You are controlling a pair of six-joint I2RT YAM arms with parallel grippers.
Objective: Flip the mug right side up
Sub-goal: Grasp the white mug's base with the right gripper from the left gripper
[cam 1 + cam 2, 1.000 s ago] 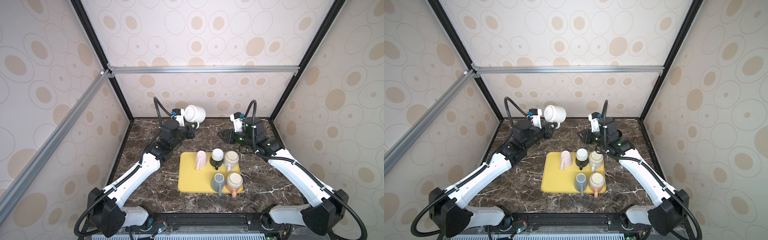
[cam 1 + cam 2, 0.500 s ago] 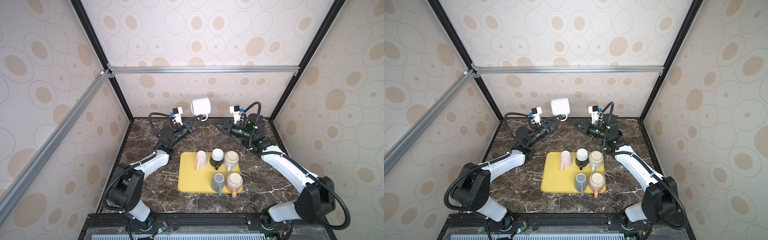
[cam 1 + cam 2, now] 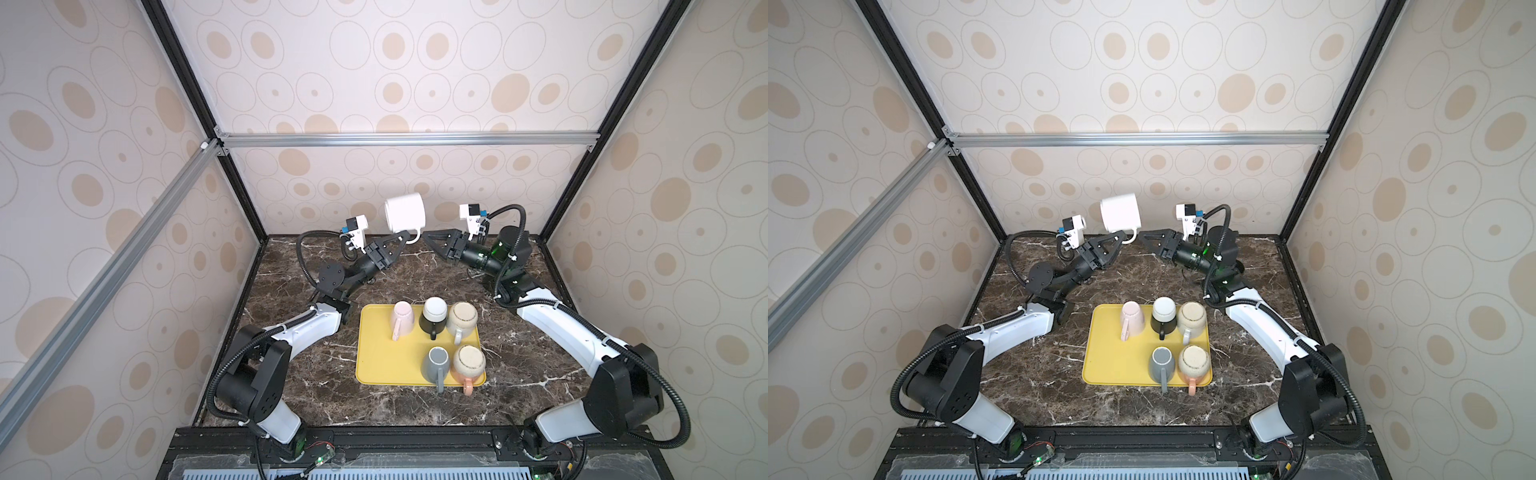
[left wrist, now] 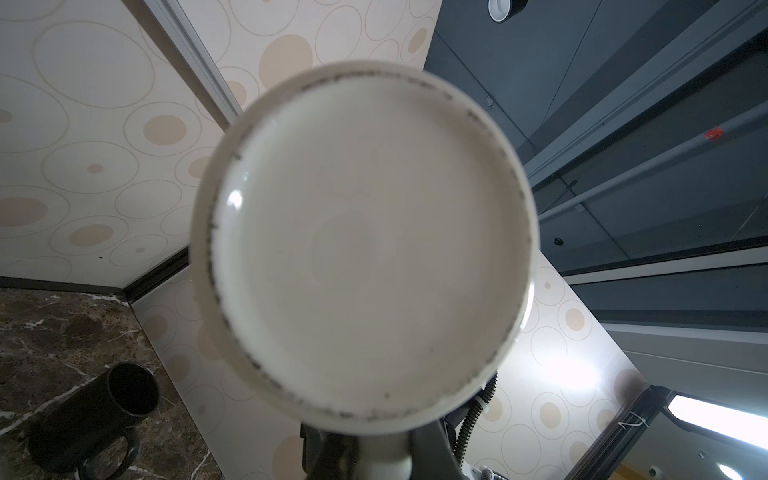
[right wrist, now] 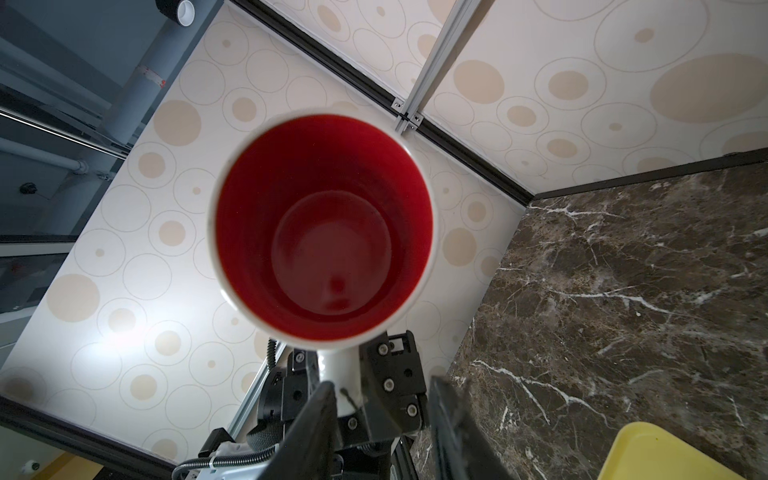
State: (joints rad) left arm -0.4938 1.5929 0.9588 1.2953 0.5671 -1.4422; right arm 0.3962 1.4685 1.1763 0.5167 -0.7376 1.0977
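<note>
Your left gripper (image 3: 400, 240) is clamped on the handle (image 3: 412, 238) of the white mug (image 3: 404, 212), and that grip alone carries it. The mug hangs in the air beyond the far edge of the yellow tray (image 3: 376, 365), well clear of the marble table (image 3: 519, 365). It lies on its side, with its long axis about level and running across from one arm toward the other. The left wrist view looks square at its base (image 4: 365, 241), and the right wrist view looks straight into its red inside (image 5: 328, 232). So the mouth faces your right gripper (image 3: 429, 237) and the bottom faces your left arm. The right gripper's jaws stand apart with nothing between them. Its tips are just beside the handle, opposite the left gripper, and you can't tell whether they touch it. I judge the mug half turned: either roll the left wrist to bring the mouth upward, or let the right gripper, nearest the rim, take over
</note>
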